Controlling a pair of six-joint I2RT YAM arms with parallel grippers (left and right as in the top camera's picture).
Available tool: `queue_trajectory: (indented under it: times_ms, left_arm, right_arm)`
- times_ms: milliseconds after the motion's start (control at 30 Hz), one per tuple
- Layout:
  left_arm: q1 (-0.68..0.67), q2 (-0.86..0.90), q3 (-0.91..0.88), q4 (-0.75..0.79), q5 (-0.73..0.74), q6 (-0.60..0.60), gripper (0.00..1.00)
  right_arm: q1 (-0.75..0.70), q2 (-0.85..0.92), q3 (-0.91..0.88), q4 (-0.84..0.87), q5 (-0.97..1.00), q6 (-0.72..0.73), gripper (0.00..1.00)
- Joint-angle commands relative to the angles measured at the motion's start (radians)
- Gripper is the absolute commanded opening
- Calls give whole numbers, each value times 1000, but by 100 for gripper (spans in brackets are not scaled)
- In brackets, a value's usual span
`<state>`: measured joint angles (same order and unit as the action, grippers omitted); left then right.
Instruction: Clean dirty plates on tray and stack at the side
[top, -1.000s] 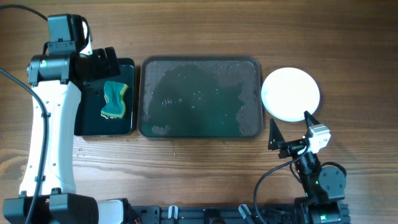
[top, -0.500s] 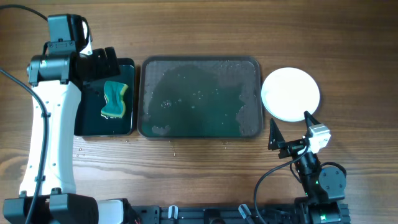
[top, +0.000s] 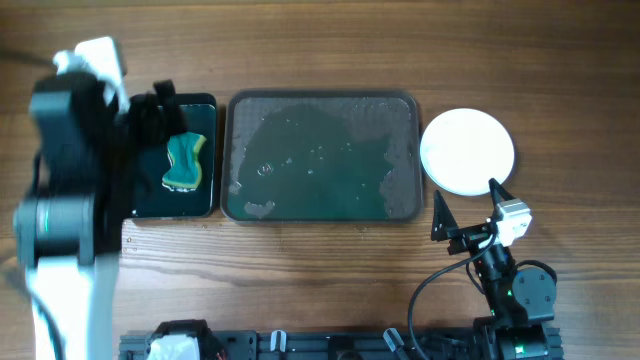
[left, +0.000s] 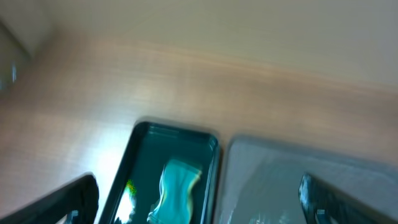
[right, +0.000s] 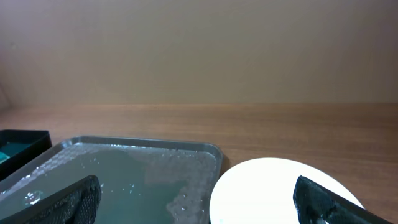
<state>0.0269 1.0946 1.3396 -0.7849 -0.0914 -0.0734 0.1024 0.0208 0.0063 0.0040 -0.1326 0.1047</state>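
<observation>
The dark grey tray (top: 405, 110) lies mid-table with no plate on it, only a film of teal-tinted water and foam; it also shows in the right wrist view (right: 149, 142) and the left wrist view (left: 292, 168). A clean white plate (top: 467, 150) lies on the table right of the tray and shows in the right wrist view (right: 280, 193). I cannot tell whether other plates lie under it. My left gripper (top: 160, 112) is open and empty above the black tub, also seen in its wrist view (left: 193, 205). My right gripper (top: 466, 200) is open and empty just in front of the plate (right: 196, 202).
A glossy black tub (top: 205, 200) stands left of the tray and holds a teal and yellow sponge (top: 185, 162) in dark water; tub (left: 211, 140) and sponge (left: 174, 186) show blurred in the left wrist view. The tub's corner shows in the right wrist view (right: 25, 140).
My left arm has moved sharply, its body now blurred and shifted left and nearer the camera. The sponge stays in the tub. The right arm, plate and tray have not moved.
</observation>
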Motion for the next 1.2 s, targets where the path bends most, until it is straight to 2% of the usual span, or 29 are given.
queue_trajectory:
  times_ms: [0, 133, 267, 400, 500, 733, 900, 1067, 1167]
  left_arm:
    - [-3, -258, -366, 252, 139, -10, 100]
    - [-3, -579, -791, 512, 219, -10, 100]
    - [-4, -789, -1020, 539, 248, -10, 100]
    - [-4, -915, -1170, 540, 275, -14, 100]
    - [-26, -953, -1219, 557, 271, -13, 100]
    - [-68, -1086, -1265, 557, 157, -10, 100]
    - [-68, -1091, -1275, 573, 97, -9, 100]
    - [-68, -1092, -1335, 720, 21, -9, 100]
    - [-68, -1092, -1334, 718, 19, -9, 100]
  right_arm:
    - [4, -3, -1, 3, 13, 10, 100]
    - [4, -3, -1, 3, 13, 10, 100]
    - [4, -3, -1, 3, 13, 10, 100]
    - [4, -3, -1, 3, 13, 10, 100]
    - [4, -3, -1, 3, 13, 10, 100]
    - [4, -3, -1, 3, 13, 10, 100]
    - [4, -3, -1, 3, 13, 10, 100]
    - [4, -3, -1, 3, 13, 10, 100]
    - [4, -3, -1, 3, 13, 10, 100]
